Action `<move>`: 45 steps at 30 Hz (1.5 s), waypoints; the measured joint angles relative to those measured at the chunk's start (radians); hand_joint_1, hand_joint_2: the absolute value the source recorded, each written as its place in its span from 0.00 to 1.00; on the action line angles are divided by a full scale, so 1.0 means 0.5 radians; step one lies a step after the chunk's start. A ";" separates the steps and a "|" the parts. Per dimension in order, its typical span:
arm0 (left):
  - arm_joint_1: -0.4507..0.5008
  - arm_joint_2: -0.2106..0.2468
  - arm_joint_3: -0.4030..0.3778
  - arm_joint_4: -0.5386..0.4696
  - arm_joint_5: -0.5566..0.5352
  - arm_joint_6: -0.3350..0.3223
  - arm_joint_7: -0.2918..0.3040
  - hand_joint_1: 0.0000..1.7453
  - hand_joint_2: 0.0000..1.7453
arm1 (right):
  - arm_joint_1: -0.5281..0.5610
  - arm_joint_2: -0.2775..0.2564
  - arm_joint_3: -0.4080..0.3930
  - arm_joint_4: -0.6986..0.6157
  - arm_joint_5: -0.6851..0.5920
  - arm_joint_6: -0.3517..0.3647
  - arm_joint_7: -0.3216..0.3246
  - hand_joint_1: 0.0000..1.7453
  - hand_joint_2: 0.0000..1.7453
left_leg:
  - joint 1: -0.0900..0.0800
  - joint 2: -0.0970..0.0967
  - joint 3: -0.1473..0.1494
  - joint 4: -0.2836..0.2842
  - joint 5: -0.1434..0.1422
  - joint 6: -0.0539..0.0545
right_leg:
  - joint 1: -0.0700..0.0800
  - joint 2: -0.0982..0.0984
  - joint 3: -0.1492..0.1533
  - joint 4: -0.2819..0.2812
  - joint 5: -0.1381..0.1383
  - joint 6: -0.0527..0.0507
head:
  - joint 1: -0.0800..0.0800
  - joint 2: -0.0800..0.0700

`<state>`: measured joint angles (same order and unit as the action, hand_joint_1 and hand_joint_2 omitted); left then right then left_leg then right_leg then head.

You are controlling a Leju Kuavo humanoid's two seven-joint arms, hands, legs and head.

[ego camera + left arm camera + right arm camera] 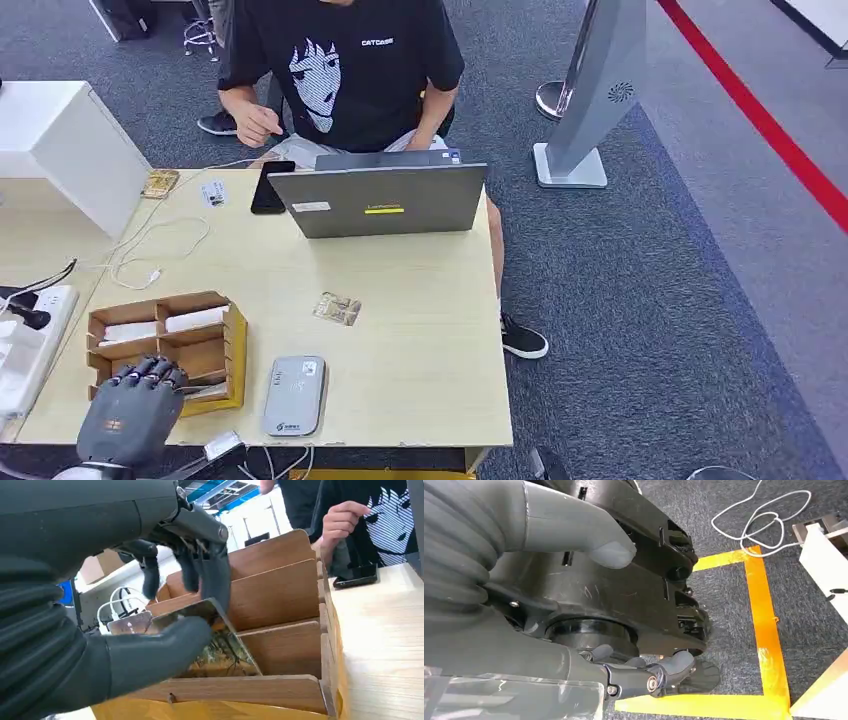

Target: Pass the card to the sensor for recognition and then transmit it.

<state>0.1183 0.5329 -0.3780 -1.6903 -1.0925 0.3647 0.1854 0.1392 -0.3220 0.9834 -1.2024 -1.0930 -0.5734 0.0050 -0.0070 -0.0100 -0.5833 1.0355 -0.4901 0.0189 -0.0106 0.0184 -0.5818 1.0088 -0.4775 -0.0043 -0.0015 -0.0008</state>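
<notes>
Overhead, from the head view, the left hand is seen at the near edge of the pale counter, over the near compartments of a wooden organizer box. A grey sensor lies flat just beside the box. A second small card lies alone mid-counter, and a grey laptop stands open at the far side, with a dark phone beside it and a seated person in a black shirt behind it.

From the left wrist view, a patterned card is seen pinched between the thick thumb and the dark fingers, tilted, with its lower part inside the nearest compartment of the box.

From the right wrist view, the right hand is seen hanging over grey carpet marked with orange tape; its fingers are curled loosely, apart from the thumb, with nothing in them.
</notes>
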 joint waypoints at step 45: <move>-2.223 -0.328 -0.401 0.922 0.327 -0.203 0.053 0.00 1.00 | -0.216 0.044 -0.028 0.323 0.503 0.404 0.256 0.00 1.00 | -0.003 -0.003 -0.002 0.003 0.008 0.005 | -0.004 0.000 -0.003 0.000 0.010 0.008 | 0.000 0.000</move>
<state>-0.9934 0.3689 -0.5783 -1.2295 -0.9289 0.2632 0.2121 0.0313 -0.3002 0.9697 -1.0410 -0.8415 -0.3716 0.1332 -0.0084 -0.0115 -0.5845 1.0371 -0.4860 0.0216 -0.0124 0.0184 -0.5830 1.0088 -0.4723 -0.0004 -0.0015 -0.0008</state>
